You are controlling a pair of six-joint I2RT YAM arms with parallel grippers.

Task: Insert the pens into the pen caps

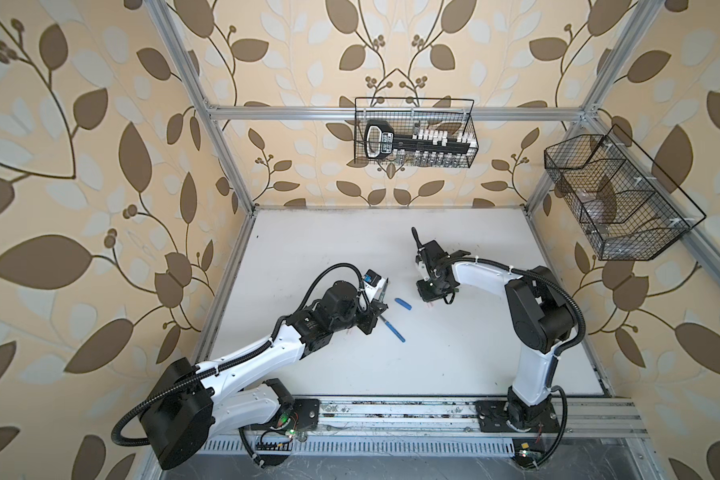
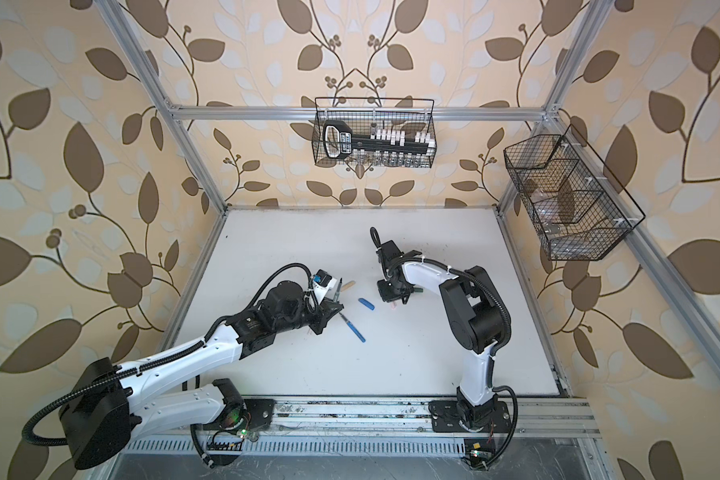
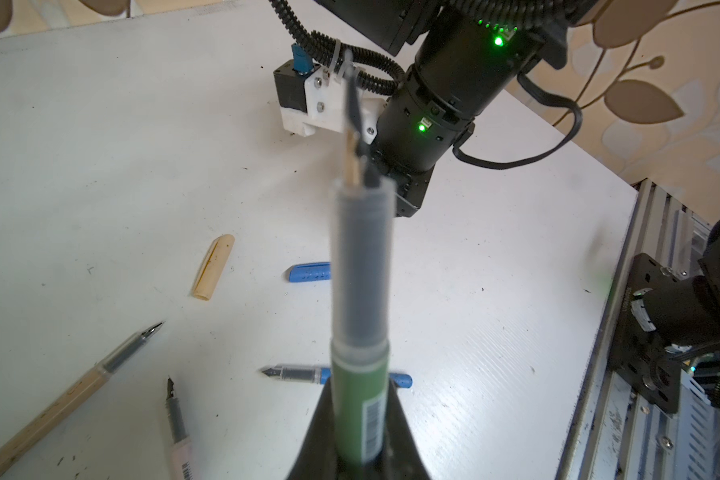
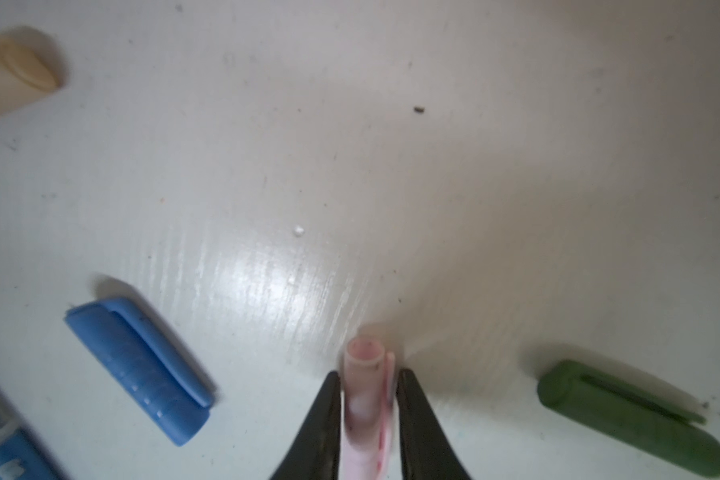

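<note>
Left wrist view: left fingers [image 3: 319, 440] clenched on green pen [image 3: 361, 316], gripping the green barrel. The clear grey section and dark nib stick out well past the fingertips, raised off the surface [image 3: 100, 145]. Lying flat beyond those fingers, all apart from each other: blue pen [image 3: 296, 372] closest, passing behind the held pen; pink pen [image 3: 177, 419] and tan pen [image 3: 71, 386] off to one side; tan cap [image 3: 213, 266] and blue cap [image 3: 308, 273] farther out ahead. All four nibs bare. Right wrist view, blurry: right fingers [image 4: 319, 432] low at the surface, one on each side of pink cap [image 4: 364, 399], its open end poking out past the fingertips. Cannot tell if they pinch it or stand just off it. Blue cap lies near those fingers on the side toward the left arm, green cap [image 4: 628, 419] near on the opposite side, tan cap farther off past the blue one.
</note>
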